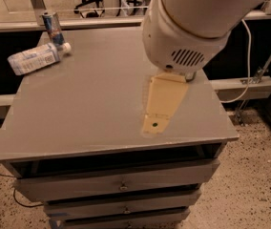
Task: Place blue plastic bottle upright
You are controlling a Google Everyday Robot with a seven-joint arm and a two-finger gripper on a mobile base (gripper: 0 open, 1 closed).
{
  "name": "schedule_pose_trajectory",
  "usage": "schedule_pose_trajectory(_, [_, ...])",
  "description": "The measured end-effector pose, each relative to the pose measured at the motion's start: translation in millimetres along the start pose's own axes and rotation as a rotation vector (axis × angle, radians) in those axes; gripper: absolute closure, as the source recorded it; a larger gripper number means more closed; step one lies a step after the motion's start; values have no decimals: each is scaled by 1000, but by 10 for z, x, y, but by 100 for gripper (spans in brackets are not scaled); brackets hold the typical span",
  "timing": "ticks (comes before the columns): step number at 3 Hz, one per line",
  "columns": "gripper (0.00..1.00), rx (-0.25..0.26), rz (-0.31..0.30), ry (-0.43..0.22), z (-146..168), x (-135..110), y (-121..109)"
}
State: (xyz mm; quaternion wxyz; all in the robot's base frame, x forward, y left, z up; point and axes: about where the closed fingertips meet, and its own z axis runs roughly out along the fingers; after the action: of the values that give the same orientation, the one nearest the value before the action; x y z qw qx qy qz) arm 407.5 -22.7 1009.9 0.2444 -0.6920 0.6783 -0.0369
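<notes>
Hanging over the right half of a grey worktop (88,104), the robot's end effector (160,106) shows as a flat beige paddle angled down and to the left beneath the arm's large white housing (188,27). Its tip is close to the worktop's front edge. Whether the end effector is open or closed cannot be told from this angle, and nothing is seen held in it.

The blue plastic bottle (34,59) lies on its side at the far-left corner of the worktop, well apart from the end effector. Its pale blue-and-white label faces up and its white screw cap (66,47) points to the right. A slim blue-and-silver can (53,26) stands upright just behind the bottle, close to the cap end; contact between the two cannot be made out.

Grey drawers (121,182) sit stacked below the worktop, above a speckled floor (257,175). A white cable (246,56) hangs at the right.
</notes>
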Motion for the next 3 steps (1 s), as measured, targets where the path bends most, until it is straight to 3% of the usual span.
schedule_pose_trajectory(1, [0, 0, 0, -1, 1, -4, -1])
schedule_pose_trajectory(2, [0, 12, -48, -91, 195, -455, -65])
schedule_pose_trajectory(3, [0, -6, -131, -265, 807, -1345, -243])
